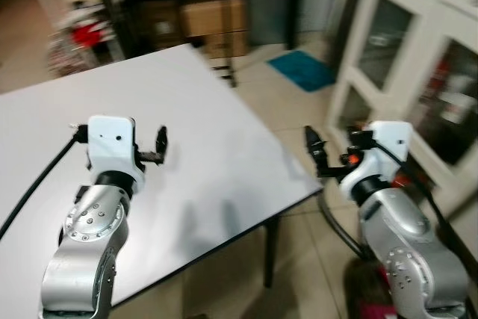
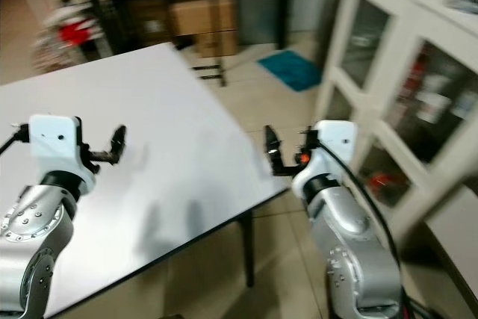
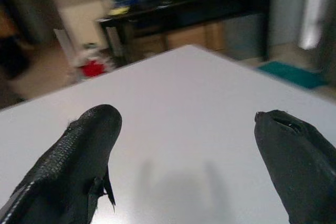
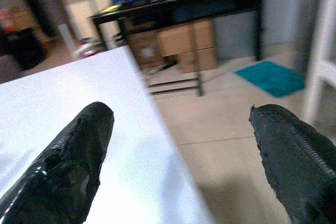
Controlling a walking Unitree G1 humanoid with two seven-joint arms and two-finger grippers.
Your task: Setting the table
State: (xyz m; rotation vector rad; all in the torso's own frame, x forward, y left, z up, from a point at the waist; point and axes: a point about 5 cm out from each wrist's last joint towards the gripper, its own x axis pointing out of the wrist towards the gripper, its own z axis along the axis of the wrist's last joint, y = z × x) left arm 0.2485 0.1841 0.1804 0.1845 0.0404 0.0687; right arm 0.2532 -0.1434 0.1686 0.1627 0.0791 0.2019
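I see no dish on the table (image 1: 194, 147), my left gripper (image 3: 189, 156) spread over it, about as near as my spread right gripper (image 4: 178, 156) past its edge

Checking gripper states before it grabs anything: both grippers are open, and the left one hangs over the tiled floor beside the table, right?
Not quite. The left gripper is over the white table, as the left eye view shows. Both are open; the right gripper hangs over the floor.

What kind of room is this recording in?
Probably a dining or living area of a home: a bare white table on a tiled floor, a white glass-door cabinet beside it, and cardboard boxes under a dark side table.
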